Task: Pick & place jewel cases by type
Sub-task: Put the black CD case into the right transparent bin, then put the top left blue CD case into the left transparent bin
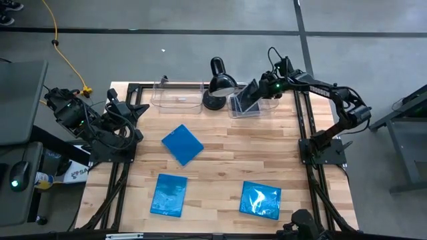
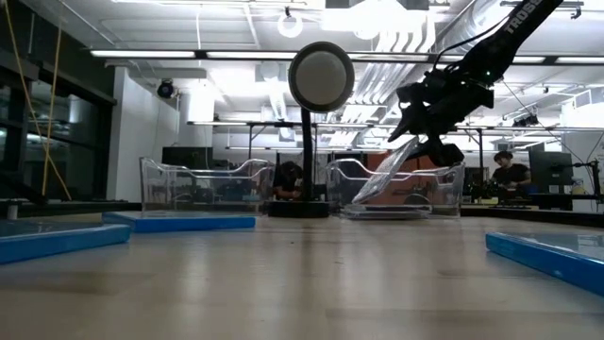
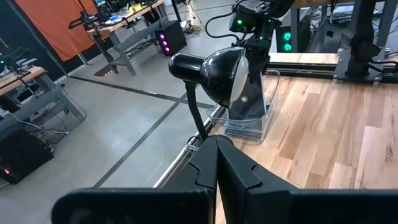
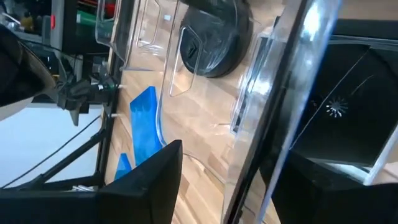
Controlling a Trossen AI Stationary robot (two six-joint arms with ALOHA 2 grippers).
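Observation:
Three bright blue jewel cases [image 1: 181,143] [image 1: 169,195] [image 1: 260,199] lie flat on the wooden table. A dark jewel case with a glossy clear front [image 1: 250,95] stands tilted in the right clear bin [image 1: 235,107]. Its lower edge [image 2: 359,201] is down in the bin and its upper end is between my right gripper's fingers. My right gripper [image 4: 236,155] hangs over that bin, open, with one finger [image 4: 152,177] well clear of the case [image 4: 292,68]. My left gripper [image 3: 216,168] is shut on nothing, raised at the table's far left corner. My right gripper stands around the dark case's upper end [image 2: 413,144], coming down at a slant from the table's right side. One finger is plainly apart from it. I cannot tell whether the other finger [image 4: 311,186] touches the case. The case leans with its lower edge in the bin.
A second clear bin [image 1: 177,97] stands left of a black desk lamp [image 1: 217,83] at the far edge, with the lamp's base between the two bins. Bare wood lies between the blue cases and the bins. People sit in the room beyond the table.

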